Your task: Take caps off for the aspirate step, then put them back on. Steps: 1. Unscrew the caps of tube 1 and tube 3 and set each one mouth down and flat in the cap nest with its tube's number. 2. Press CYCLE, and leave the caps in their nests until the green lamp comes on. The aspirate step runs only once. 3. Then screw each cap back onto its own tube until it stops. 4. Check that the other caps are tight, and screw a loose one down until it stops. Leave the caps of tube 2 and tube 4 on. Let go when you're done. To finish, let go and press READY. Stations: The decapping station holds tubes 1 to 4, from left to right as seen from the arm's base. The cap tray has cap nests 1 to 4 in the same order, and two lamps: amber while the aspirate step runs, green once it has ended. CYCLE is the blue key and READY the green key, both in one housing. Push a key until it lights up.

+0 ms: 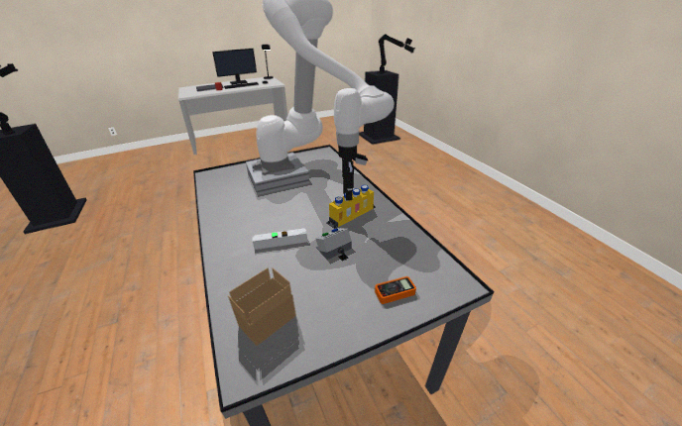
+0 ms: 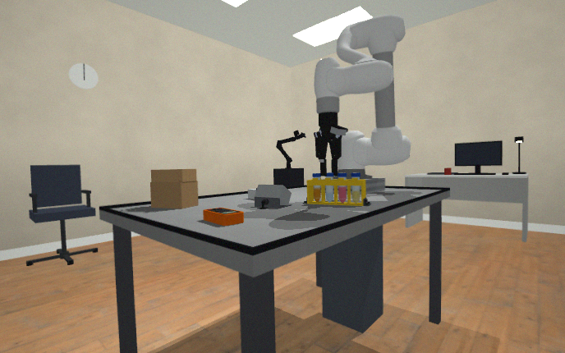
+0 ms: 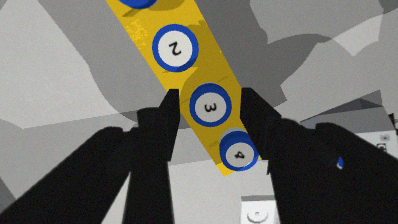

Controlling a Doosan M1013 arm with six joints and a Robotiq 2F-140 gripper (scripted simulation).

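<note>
Cap 3 between regrips, screwing back on

Cap 3 [image 3: 210,105] sits on its tube in the yellow station [image 3: 212,65] on the table [image 1: 333,306]; jaws part-open astride it, apparently not touching. Green lamp [image 1: 275,233] lit; next, close and twist again.

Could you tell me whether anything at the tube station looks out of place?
Cap 4 shows a grey sliver at its upper edge, unlike cap 2 and cap 3; it may sit loose.
</note>
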